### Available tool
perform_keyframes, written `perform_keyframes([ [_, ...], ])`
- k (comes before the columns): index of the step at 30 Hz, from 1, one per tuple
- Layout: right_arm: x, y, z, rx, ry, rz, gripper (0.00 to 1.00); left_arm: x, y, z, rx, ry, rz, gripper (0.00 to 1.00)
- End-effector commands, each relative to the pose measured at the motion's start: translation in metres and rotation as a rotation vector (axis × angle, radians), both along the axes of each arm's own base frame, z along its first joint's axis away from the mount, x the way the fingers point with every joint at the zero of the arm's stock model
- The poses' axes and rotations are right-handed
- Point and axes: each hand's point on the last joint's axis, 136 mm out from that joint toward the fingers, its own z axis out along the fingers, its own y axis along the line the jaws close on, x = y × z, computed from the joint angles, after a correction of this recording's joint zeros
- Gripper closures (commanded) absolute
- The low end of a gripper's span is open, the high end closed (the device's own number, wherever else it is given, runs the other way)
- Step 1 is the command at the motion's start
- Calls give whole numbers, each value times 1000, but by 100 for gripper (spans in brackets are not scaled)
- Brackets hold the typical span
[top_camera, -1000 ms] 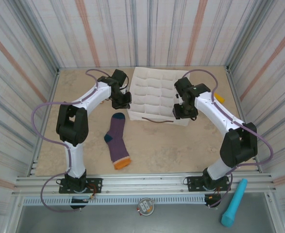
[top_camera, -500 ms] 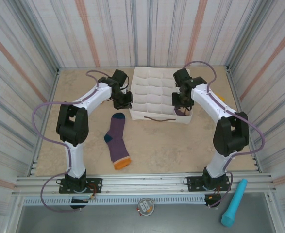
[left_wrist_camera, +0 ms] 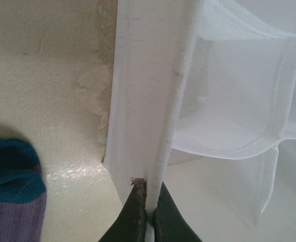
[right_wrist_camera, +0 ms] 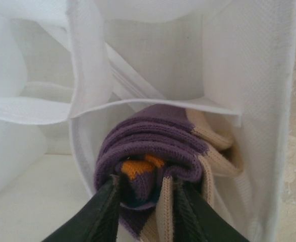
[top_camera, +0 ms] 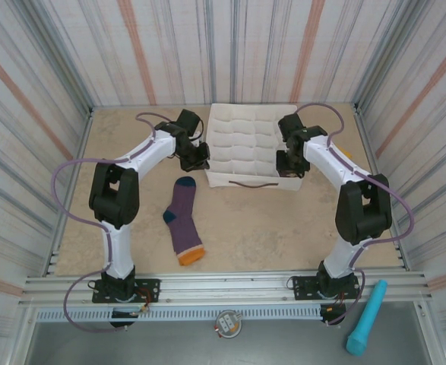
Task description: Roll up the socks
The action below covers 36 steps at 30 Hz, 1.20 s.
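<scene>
Lengthwise, the sock [top_camera: 183, 220] runs near-far, toe farthest.

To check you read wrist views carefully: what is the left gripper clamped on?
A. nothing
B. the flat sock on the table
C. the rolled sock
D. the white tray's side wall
D: the left gripper is shut on the white tray at its fabric wall; the flat sock lies apart on the table, and the right gripper holds the rolled sock.
</scene>
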Motion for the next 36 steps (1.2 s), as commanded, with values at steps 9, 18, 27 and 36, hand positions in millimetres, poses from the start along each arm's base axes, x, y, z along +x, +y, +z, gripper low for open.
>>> perform_keyframes([
  [9, 11, 11, 80, 59, -166, 45, 40, 5, -8, -10, -21, 60, 28, 100],
  [18, -29, 37, 96, 142, -160, 104, 30, 19, -7, 0, 13, 22, 5, 42],
  [27, -90, 101, 73, 260, -99, 274, 26, 5, 7, 68, 25, -79, -41, 1],
  [36, -124, 145, 44, 306, -35, 392, 19, -70, 37, 77, 2, 9, -43, 5],
])
